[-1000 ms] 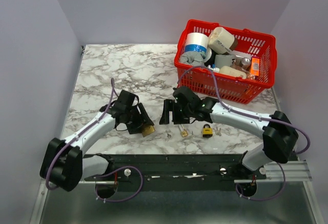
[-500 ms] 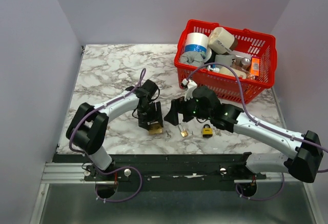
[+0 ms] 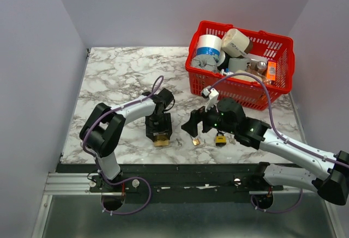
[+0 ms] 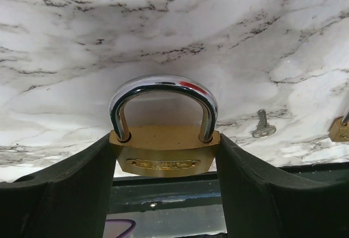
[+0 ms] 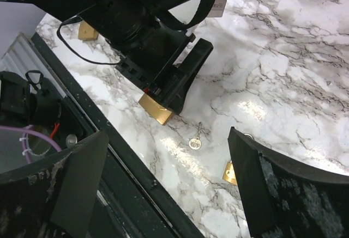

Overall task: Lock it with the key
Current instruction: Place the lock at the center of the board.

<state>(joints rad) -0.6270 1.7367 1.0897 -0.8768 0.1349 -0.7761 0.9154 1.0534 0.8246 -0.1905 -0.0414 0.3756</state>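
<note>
My left pincer (image 4: 165,145) is clamped on the body of the brass padlock (image 4: 163,162), its shackle (image 4: 163,85) pointing away from me over the marble table (image 4: 163,20); the key (image 4: 262,126) lies flat on the marble near its right side, untouched. My right pincer (image 5: 172,164) hangs wide and holds nothing; the key lies below it between the fingers, with a small brass padlock (image 5: 229,174) beside the right finger.

You see a padlock (image 4: 163,162) with a satin brass body; its shackle (image 4: 163,84) is polished, mirror-glossy chrome. Table (image 4: 163,25): smooth, glossy marble-look. Left fingers (image 4: 65,194): matt black plastic. Key (image 4: 262,127): bright metal. Basket (image 3: 245,93): shiny red plastic.
</note>
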